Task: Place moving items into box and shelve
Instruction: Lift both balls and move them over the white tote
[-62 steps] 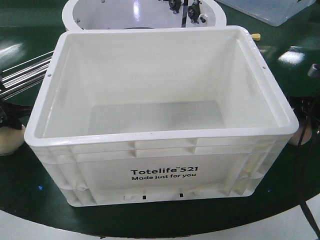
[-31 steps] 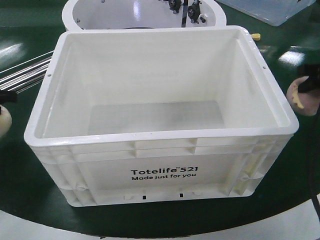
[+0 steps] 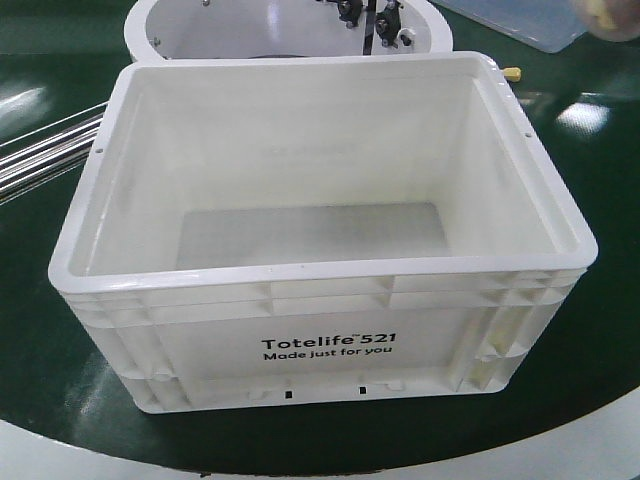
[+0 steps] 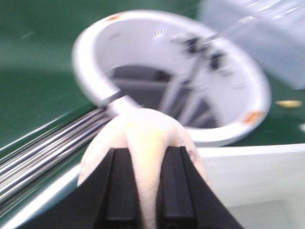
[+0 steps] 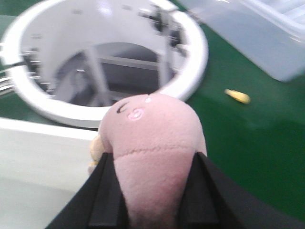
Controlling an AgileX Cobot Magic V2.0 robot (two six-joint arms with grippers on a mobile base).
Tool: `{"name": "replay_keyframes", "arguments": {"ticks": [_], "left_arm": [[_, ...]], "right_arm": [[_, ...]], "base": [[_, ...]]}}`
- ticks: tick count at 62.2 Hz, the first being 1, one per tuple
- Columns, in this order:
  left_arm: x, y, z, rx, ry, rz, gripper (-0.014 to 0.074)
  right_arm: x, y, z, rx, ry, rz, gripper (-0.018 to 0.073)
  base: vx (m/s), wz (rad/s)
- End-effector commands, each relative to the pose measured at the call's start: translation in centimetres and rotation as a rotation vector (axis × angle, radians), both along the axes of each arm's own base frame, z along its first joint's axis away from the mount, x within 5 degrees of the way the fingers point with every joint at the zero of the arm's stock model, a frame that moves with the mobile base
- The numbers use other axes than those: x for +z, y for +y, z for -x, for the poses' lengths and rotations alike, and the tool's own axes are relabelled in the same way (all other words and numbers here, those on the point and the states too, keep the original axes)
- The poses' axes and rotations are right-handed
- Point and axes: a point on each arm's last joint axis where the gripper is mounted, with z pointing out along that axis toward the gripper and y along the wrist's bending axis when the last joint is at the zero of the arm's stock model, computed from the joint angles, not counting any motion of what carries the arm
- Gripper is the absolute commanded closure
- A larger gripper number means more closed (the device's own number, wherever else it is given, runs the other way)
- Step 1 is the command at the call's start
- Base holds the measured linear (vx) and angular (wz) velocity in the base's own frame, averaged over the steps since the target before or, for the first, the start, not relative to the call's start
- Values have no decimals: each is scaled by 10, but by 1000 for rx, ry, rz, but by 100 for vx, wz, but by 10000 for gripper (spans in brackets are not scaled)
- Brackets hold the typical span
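Lifting is what's changed here lol. A second back, both soft balls sit on the dark green table (image 3: 40, 400), one on each side of the large white rectangular plastic tote (image 3: 320, 345). Half a second back they're partway up. Now the front view has neither on the table, just a pinkish sliver in the top right corner. ~toteguy

>> Yep, the wrist cams back that up. Left gripper (image 4: 145, 160) has its black fingers clamped on the pale yellow-cream soft ball (image 4: 143, 133), held up by the tote's rim, with the round white ring fixture (image 4: 83, 62) behind. Right gripper (image 5: 151, 160) is squeezing the dusty pink stitched ball (image 5: 152, 129), also up near the tote's far edge with the same ring behind it. ~armnerd

Tote's floor is bare though, so nothing's delivered yet? ~toteguy

>> Right, both picks look done and the drops aren't. The likely next move is carrying each ball in over the opening and letting go, then the shelving part. Both wrist views are blurry, so it's hard to call how far over the rim either ball hangs. ~armnerd
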Motion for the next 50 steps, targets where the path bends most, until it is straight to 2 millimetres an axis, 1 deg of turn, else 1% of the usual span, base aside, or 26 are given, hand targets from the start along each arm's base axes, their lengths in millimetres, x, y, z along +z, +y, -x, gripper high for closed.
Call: {"name": "replay_keyframes", "arguments": {"ticks": [1, 5, 11, 17, 23, 26, 31, 38, 43, 45, 50], "left_arm": [[23, -23, 5, -130, -115, 81, 600], [14, -43, -3, -225, -61, 87, 600], [-9, -75, -18, -347, 58, 77, 598], [-41, -108, -40, -447, 166, 48, 596], [-70, -127, -56, -533, 249, -17, 591], [-81, -130, -61, -552, 295, -29, 584], [-93, -133, -68, -561, 343, -35, 556], [-97, -134, -77, -541, 307, -42, 485], [-96, -134, -81, -521, 263, -44, 393], [-95, -134, -83, -515, 247, -49, 335], [-94, -133, -85, -497, 223, -46, 207]], "right_arm": [[22, 36, 9, 76, -124, -40, 564], [17, 60, 8, 120, -110, -35, 564], [5, 92, 4, 167, -82, -8, 560], [-14, 121, 0, 233, -28, 37, 555], [-33, 143, -7, 280, 36, 53, 538], [-41, 149, -11, 289, 47, 65, 520], [-50, 151, -17, 286, 65, 95, 475], [-62, 151, -21, 284, 132, 134, 365], [-68, 152, -23, 287, 165, 148, 257], [-70, 153, -24, 287, 168, 148, 199], [-69, 153, -26, 284, 149, 140, 95]], "base": [[0, 0], [0, 0], [0, 0], [0, 0], [0, 0], [0, 0], [0, 0], [0, 0], [0, 0], [0, 0], [0, 0]]}}
